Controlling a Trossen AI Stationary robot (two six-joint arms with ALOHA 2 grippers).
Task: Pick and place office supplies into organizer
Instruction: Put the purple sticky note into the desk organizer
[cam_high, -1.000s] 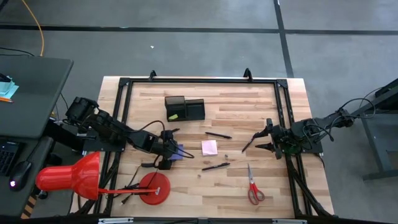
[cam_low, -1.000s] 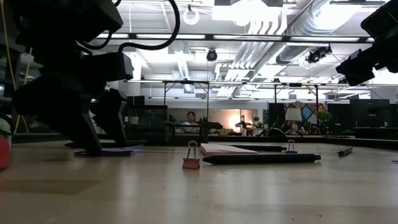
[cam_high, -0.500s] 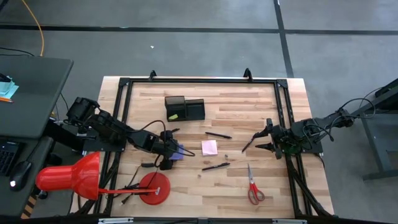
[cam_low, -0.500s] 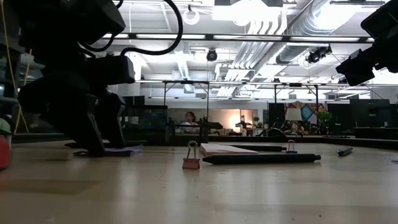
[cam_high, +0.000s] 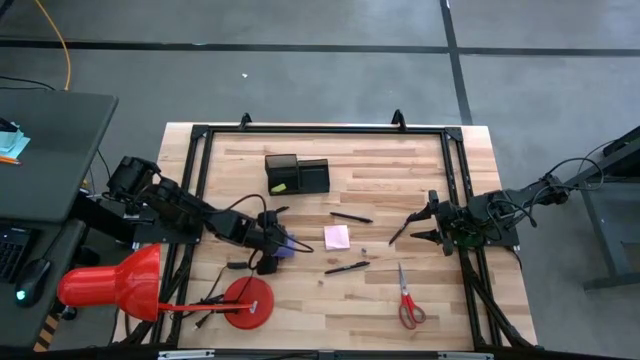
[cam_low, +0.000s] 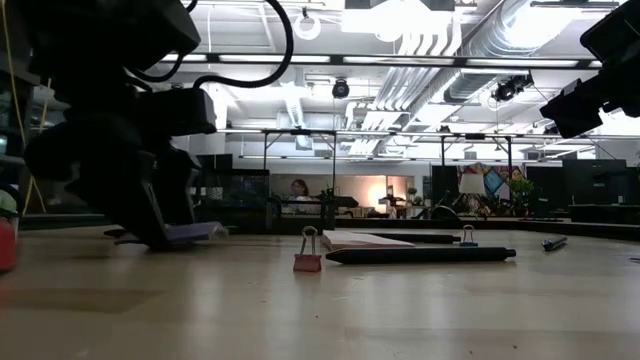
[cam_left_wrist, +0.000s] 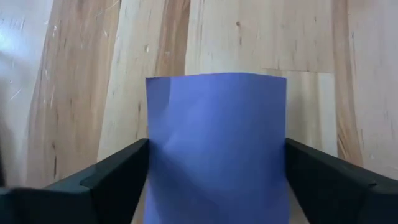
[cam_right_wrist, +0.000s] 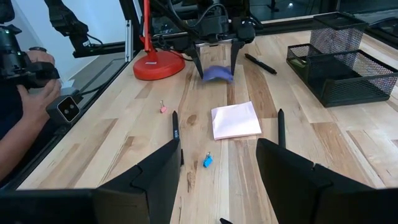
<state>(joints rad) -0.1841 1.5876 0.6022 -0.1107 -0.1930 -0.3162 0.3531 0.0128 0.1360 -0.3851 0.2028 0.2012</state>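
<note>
One purple sticky-note pad (cam_left_wrist: 216, 146) bows between left gripper (cam_left_wrist: 214, 180) fingers.

My dark left gripper (cam_high: 276, 246) pinches a purple sticky pad (cam_left_wrist: 216, 146); the pink pad (cam_high: 337, 236) sits at three o'clock, red-handled scissors (cam_high: 408, 305) at five, on pale striped wood (cam_high: 380, 180).

1. My left gripper (cam_low: 165, 225) has tightened on the purple sticky-note pad (cam_low: 190, 234); earlier the pad lay flat on the table (cam_low: 320, 310), and now its free edge is tipped up off the wood in the low view.
2. In the room behind, the person (cam_low: 298, 188) has shifted slightly to the left.
</note>
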